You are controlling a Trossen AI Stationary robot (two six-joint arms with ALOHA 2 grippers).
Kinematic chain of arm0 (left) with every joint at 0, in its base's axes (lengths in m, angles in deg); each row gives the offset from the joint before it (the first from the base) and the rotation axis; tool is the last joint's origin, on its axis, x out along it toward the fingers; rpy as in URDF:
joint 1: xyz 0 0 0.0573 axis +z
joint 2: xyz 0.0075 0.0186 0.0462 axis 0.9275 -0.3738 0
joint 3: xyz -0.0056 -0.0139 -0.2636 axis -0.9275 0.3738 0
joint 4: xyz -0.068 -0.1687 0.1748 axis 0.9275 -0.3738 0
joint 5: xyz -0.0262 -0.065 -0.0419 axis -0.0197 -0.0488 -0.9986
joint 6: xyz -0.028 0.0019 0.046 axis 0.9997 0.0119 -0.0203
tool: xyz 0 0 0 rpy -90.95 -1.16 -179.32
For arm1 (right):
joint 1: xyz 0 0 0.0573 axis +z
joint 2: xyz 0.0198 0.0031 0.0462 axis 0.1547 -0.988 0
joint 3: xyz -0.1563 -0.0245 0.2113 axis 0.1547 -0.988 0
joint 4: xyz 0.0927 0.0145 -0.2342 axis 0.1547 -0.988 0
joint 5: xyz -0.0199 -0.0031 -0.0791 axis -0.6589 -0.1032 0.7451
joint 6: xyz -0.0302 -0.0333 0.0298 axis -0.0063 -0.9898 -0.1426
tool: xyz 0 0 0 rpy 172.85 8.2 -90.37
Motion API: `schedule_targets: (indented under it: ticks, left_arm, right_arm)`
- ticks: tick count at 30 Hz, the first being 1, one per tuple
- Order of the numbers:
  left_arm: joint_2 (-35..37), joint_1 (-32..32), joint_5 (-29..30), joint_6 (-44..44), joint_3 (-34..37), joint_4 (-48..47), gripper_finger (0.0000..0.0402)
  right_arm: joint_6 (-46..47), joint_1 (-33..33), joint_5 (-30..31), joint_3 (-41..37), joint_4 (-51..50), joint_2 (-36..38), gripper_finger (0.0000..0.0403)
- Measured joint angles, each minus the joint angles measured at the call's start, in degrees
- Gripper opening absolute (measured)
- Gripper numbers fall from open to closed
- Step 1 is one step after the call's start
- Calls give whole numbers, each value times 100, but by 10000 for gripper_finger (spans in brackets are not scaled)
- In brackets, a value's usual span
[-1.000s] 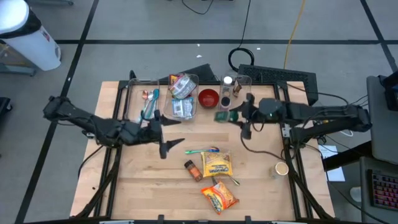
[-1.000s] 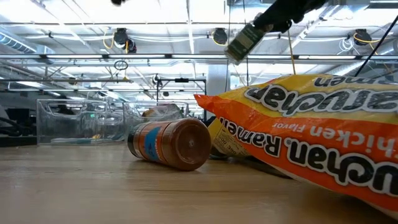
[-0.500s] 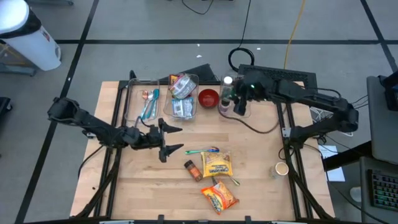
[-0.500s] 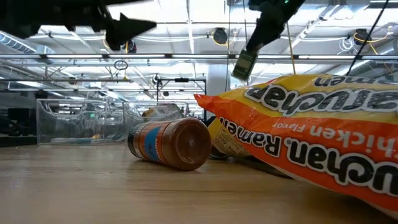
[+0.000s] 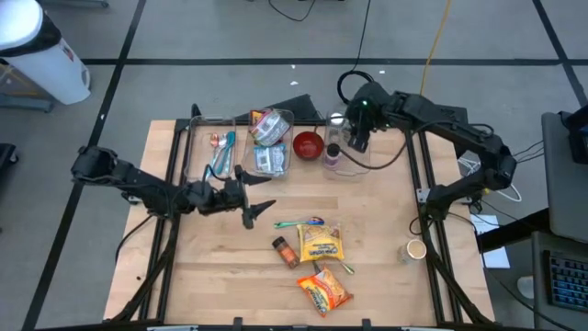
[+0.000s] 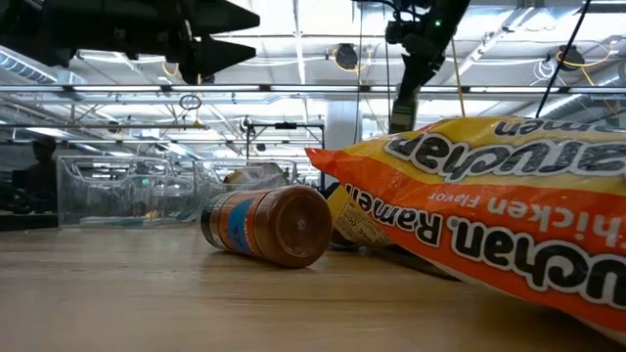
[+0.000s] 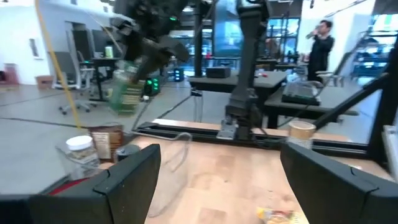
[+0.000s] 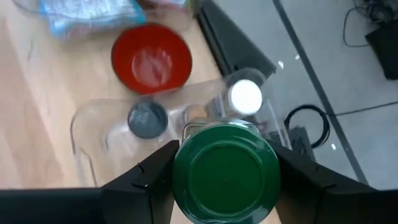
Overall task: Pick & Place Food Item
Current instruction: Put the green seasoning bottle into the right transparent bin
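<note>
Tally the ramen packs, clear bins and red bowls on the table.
Ramen packs: 2
Clear bins: 3
Red bowl: 1
Total: 6

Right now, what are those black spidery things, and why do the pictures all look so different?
They are two robot arms at a wooden table. One camera looks down from above, one sits low on the tabletop, and one rides on each arm's wrist. The right gripper holds a green-lidded jar above a clear bin that already has small jars inside. The left gripper hangs open over the table, holding nothing. On the table lie ramen packets, a brown spice jar, a red bowl and more clear bins.
</note>
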Motion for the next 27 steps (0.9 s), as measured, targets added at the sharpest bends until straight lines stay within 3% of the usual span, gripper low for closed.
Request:
schedule_targets:
  ticks: [10, 27]
  left_arm:
    - [0, 490, -826, 79, -2, -91, 340]
    - [0, 596, -856, 208, -2, -321, 340]
  right_arm:
    - [-389, -114, 22, 11, -414, -629, 195]
    - [-1133, -828, 28, -268, -733, -786, 195]
